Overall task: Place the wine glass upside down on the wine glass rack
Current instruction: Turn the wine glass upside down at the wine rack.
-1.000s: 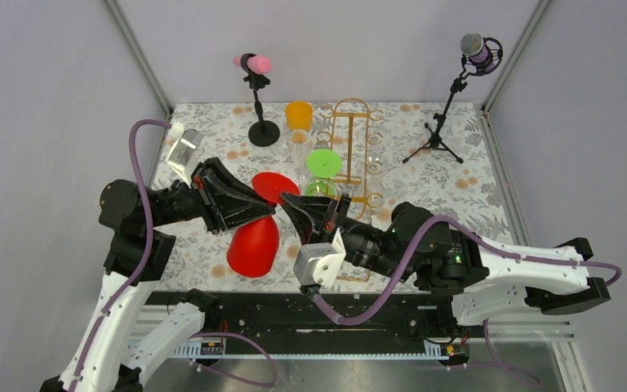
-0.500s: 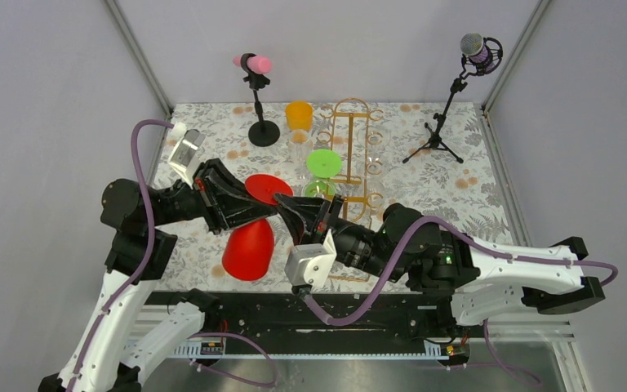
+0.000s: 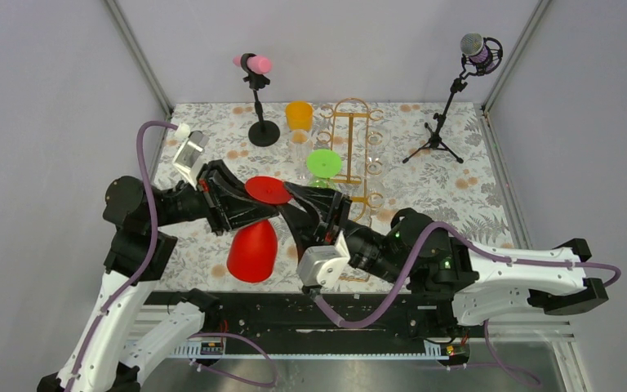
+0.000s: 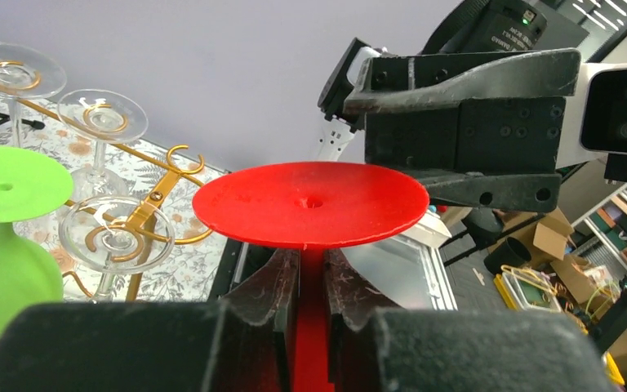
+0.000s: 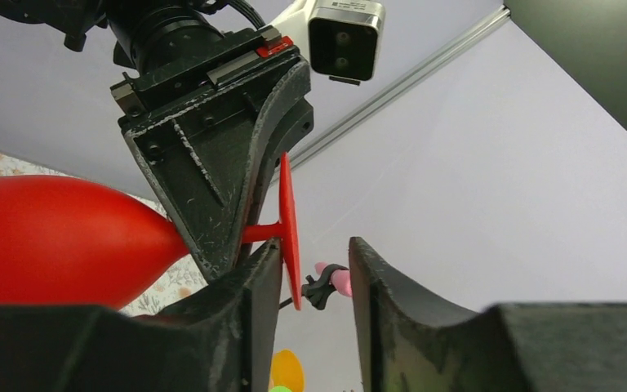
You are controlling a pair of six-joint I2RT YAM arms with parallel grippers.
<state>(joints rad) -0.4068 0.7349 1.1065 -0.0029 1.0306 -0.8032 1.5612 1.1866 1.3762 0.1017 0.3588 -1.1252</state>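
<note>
Your left gripper (image 4: pixel 311 282) clamps the red wine glass (image 3: pixel 252 249) by its stem. Your right gripper (image 5: pixel 317 265) is slightly open at its foot, with the rack (image 3: pixel 351 155) toward two o'clock.

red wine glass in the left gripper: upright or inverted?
Red glass inverted: foot on top, bowl below, left gripper clamped on its stem.

The wine glass (image 3: pixel 252 247) is solid red. The rack (image 3: pixel 349 122) is gold wire. A second glass (image 3: pixel 324 162) is bright green, and a cup (image 3: pixel 299 115) is orange. The counter (image 3: pixel 457 192) has a pale floral print. The fingers (image 3: pixel 233 204) are black and the cables (image 3: pixel 139 159) purple.
</note>
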